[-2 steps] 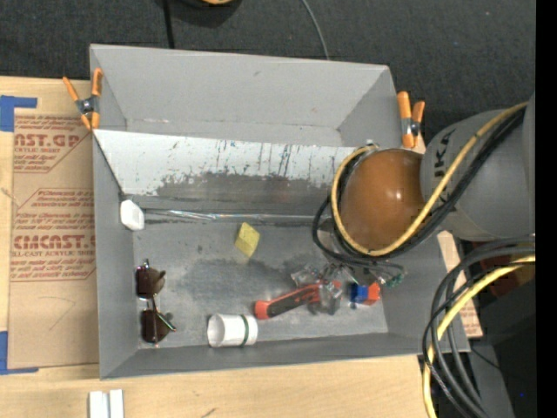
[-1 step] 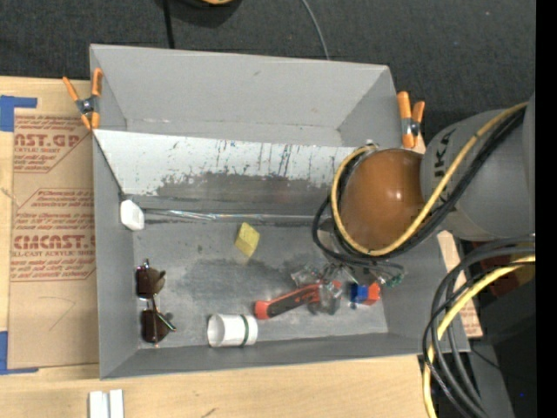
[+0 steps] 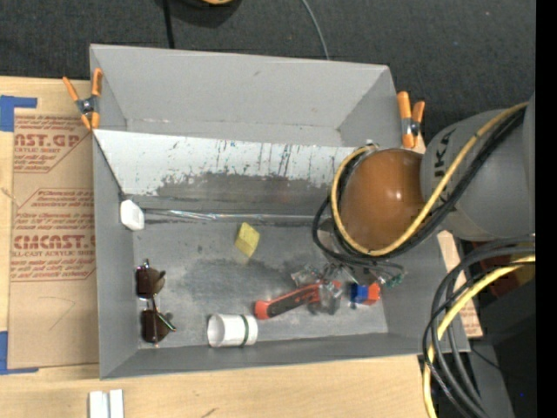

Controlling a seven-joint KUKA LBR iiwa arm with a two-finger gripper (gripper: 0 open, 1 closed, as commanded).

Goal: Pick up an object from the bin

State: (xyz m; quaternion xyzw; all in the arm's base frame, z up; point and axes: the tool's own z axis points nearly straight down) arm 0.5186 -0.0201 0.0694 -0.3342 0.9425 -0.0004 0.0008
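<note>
Camera view: by the bin's (image 3: pixel 261 103) near wall lie a white cylinder (image 3: pixel 231 329) and sunglasses (image 3: pixel 151 305). Just beyond, the gripper (image 3: pixel 329 287) sits low at the right end of a red-handled tool (image 3: pixel 287 302). Whether it is open or holding anything cannot be told. Farther in lies a yellow block (image 3: pixel 247 240).

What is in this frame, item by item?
bin: one, grey, centre
lump: one, white, by left wall
yellow piece: one, yellow, mid floor
sunglasses: one pair, dark brown, front left corner
cylinder: one, white, front wall
red-handled tool: one, red and black, front right
blue and orange piece: one, right of the tool
arm: one, grey, from the right, orange cover at wrist
hand: one, metal, at the tool's right end
</note>
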